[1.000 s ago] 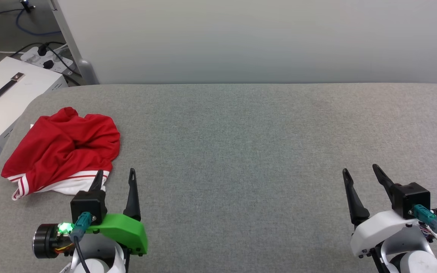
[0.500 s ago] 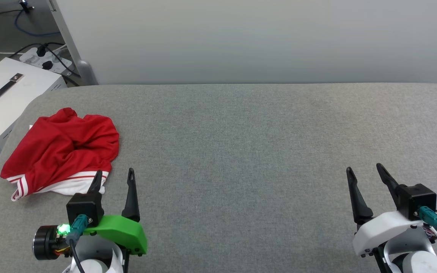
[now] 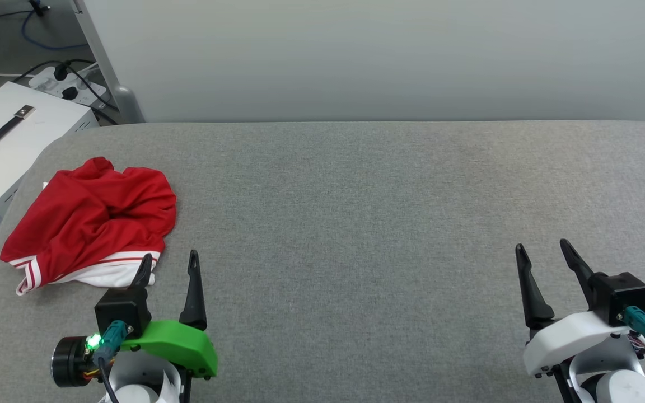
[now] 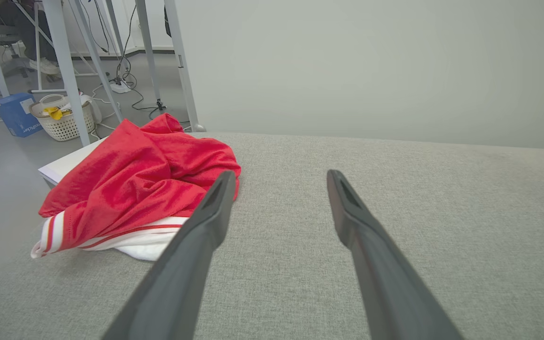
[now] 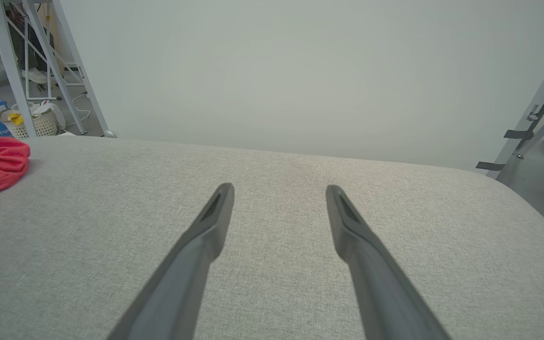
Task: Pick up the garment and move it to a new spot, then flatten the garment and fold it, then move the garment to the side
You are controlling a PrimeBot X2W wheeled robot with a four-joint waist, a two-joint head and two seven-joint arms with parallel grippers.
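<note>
Crumpled red jersey T-shirt (image 3: 90, 224), white striped trim, lies far left on grey fabric-covered table (image 3: 356, 212). L gripper (image 3: 170, 256) just beside it (fingers apart, empty); R gripper (image 3: 541, 245) well apart, likewise spread.

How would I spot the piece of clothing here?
Start at the wide grey fabric-covered table. Look to its left end, just beyond the left pincer: the crumpled red jersey lies there. It is the one red thing, with white, red-striped trim along its near edge.
</note>
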